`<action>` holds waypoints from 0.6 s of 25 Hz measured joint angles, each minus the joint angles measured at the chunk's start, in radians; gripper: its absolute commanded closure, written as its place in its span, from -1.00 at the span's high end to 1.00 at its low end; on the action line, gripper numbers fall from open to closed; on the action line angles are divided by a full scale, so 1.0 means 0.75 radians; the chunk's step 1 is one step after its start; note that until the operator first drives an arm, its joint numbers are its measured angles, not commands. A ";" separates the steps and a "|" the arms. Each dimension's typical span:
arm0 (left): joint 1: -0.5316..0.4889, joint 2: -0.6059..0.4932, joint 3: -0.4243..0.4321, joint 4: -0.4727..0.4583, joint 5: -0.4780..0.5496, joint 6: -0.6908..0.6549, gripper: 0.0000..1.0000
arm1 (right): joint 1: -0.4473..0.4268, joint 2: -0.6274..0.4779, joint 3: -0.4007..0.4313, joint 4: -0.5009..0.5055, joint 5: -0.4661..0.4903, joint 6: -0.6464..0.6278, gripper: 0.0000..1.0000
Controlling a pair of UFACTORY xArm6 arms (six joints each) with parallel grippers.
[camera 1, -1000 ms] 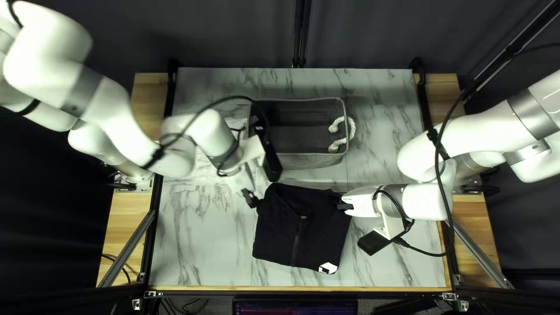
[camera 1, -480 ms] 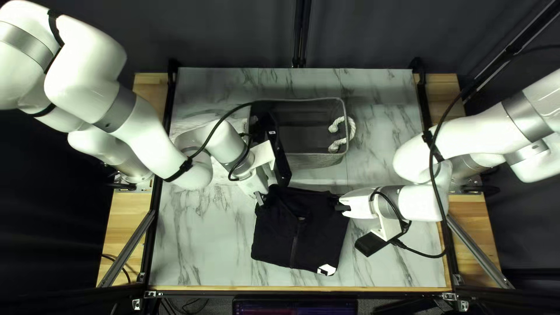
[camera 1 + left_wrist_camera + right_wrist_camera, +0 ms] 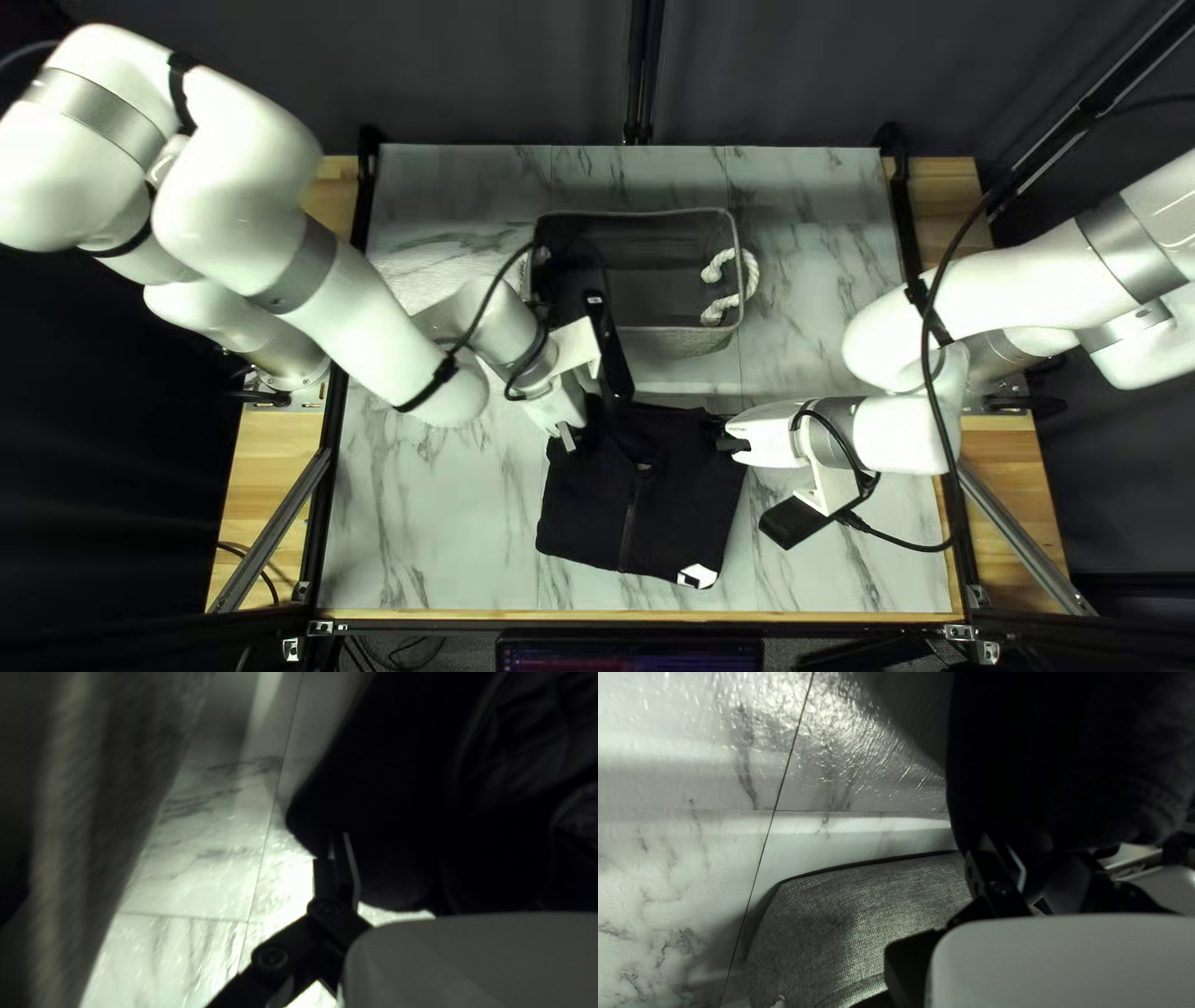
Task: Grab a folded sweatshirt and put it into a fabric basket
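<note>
Gaping beyond the sweatshirt (image 3: 666,504) is the basket (image 3: 679,341); I cannot tell left claw's (image 3: 570,438) or right claw's (image 3: 735,443) grip.

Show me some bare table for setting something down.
In the top left view, bare tabletop lies left of the sweatshirt, beyond the basket, and right of its rope handle. Crowded: between basket and sweatshirt, by my left arm; the sweatshirt's right edge, by my right arm.

The left arm (image 3: 361,330) covers the near left corner of the basket (image 3: 685,341) and (black upon black) one corner of the sweatshirt (image 3: 641,517).
</note>
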State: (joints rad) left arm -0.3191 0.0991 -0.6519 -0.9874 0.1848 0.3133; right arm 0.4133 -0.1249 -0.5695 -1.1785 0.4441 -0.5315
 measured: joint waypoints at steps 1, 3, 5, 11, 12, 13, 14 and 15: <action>0.000 0.005 -0.006 -0.003 0.009 0.002 -1.00 | 0.001 0.000 0.000 0.000 0.002 0.000 -1.00; 0.001 0.009 -0.012 0.006 0.022 -0.006 -1.00 | 0.004 0.000 -0.002 0.001 0.006 0.000 -1.00; 0.005 0.016 -0.023 0.036 0.044 -0.027 -1.00 | 0.005 0.000 -0.003 0.002 0.010 0.000 -1.00; 0.023 0.040 -0.062 0.066 0.109 -0.031 -1.00 | 0.007 -0.002 -0.003 -0.002 0.014 0.005 -1.00; 0.023 0.037 -0.062 0.071 0.117 -0.034 -1.00 | 0.007 -0.003 -0.002 -0.003 0.014 0.005 -1.00; 0.022 0.033 -0.063 0.077 0.125 -0.039 -1.00 | 0.006 -0.005 0.000 -0.005 0.013 0.007 -1.00; 0.021 0.027 -0.063 0.089 0.133 -0.049 -1.00 | 0.004 -0.007 0.002 -0.008 0.012 0.009 -1.00; 0.020 0.020 -0.063 0.109 0.144 -0.065 -1.00 | 0.001 -0.010 0.005 -0.010 0.011 0.011 -1.00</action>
State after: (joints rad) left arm -0.3039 0.1142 -0.6990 -0.9058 0.2930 0.2642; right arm 0.4144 -0.1325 -0.5656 -1.1862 0.4527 -0.5232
